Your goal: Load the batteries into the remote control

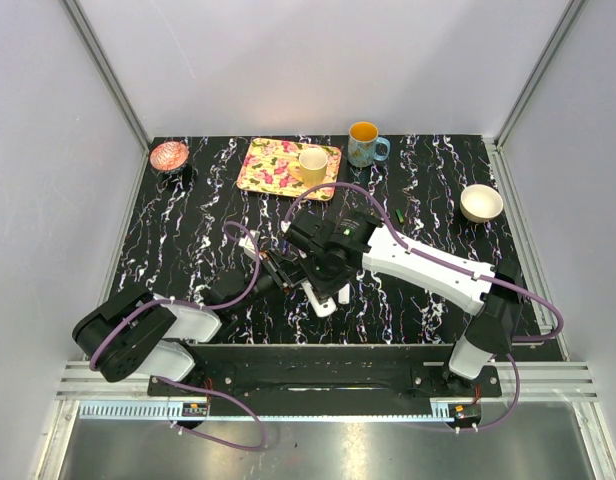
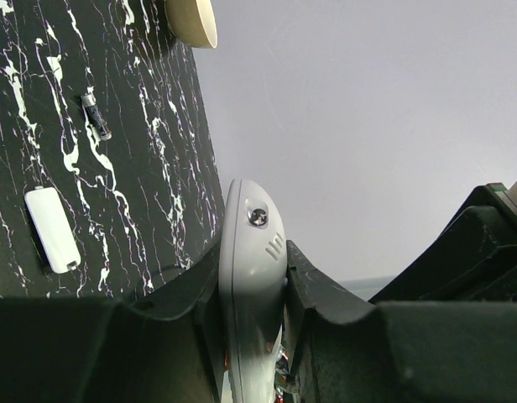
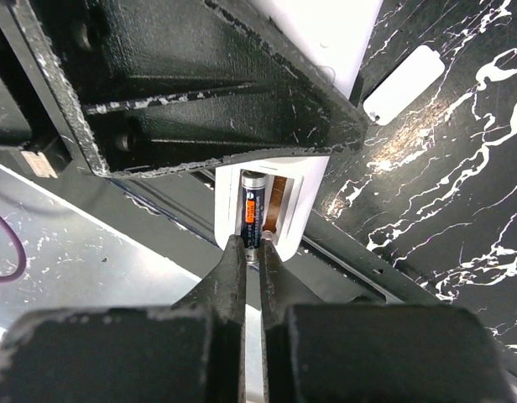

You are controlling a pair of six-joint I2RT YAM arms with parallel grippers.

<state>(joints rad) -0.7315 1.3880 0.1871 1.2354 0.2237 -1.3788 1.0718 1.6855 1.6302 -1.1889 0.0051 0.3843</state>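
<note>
Right wrist view, centre: battery point(image 3: 252, 210) is being pinched at its lower tip by right gripper point(image 3: 252, 252) while lying in remote point(image 3: 307, 193) bay. Remote is being clamped edgewise by left gripper point(image 2: 252, 281). Battery is being judged light, stiff, slick, so prob. best gripped near an end.

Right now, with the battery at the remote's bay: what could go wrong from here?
1. The right fingers pinch only the near tip of the battery. It may slip or pop out of the bay when pressed.
2. The left fingers hold the remote only by its narrow edges, so a push could twist it.
3. One left finger hangs close over the bay, so the fingers may collide.
</note>
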